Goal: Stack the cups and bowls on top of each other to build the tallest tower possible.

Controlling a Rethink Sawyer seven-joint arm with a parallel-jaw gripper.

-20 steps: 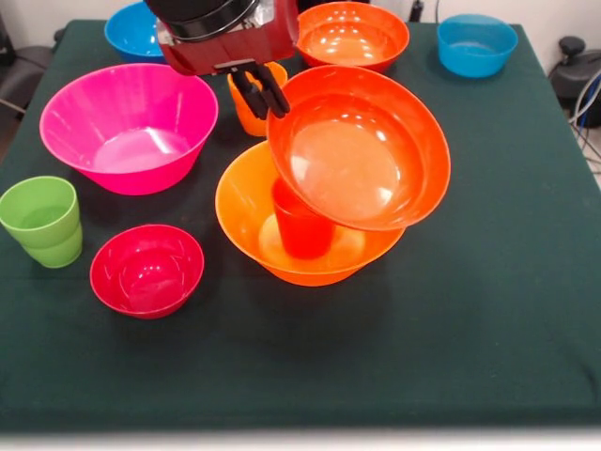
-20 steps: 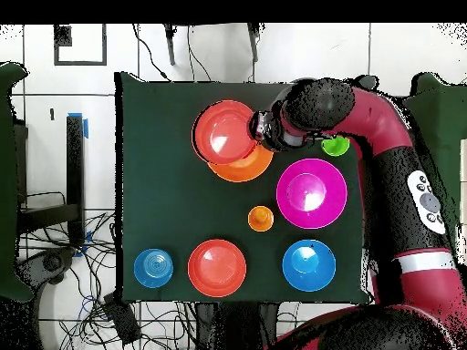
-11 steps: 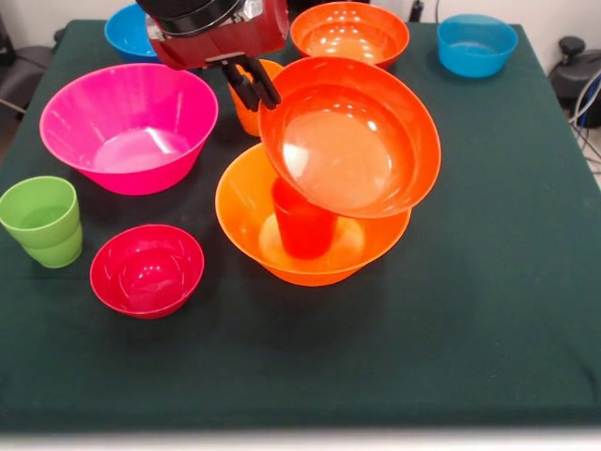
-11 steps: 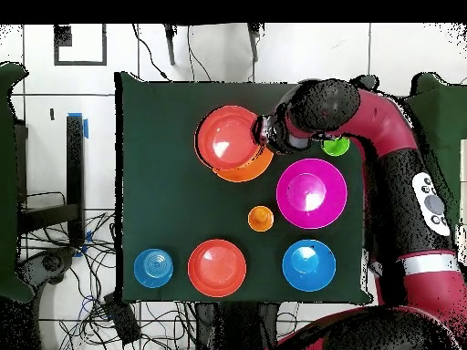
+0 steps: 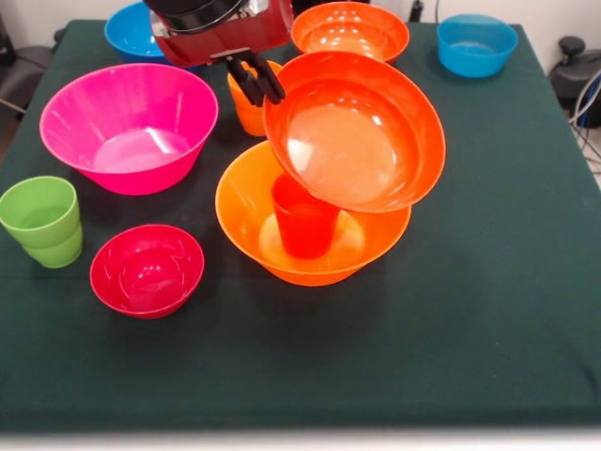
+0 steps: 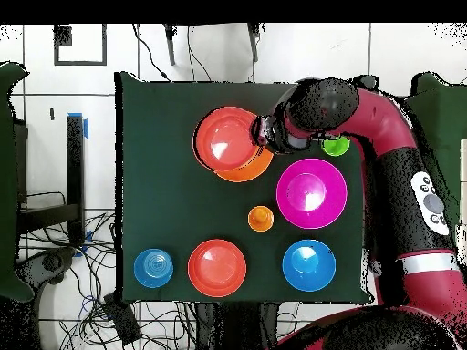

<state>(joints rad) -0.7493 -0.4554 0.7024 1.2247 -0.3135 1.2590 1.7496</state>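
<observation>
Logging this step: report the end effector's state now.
End effector: shut on the rim of the red-orange bowl, held tilted above the orange bowl.

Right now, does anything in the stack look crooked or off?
Yes. The red-orange bowl hangs steeply tilted in the gripper, pinched by its rim above the red-orange cup that stands in the wide orange bowl, not seated level.

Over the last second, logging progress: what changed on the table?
The gripper, holding the red-orange bowl by its rim, kept it hanging above the red cup in the orange bowl. Nothing was released. The other bowls and cups stayed put.
</observation>
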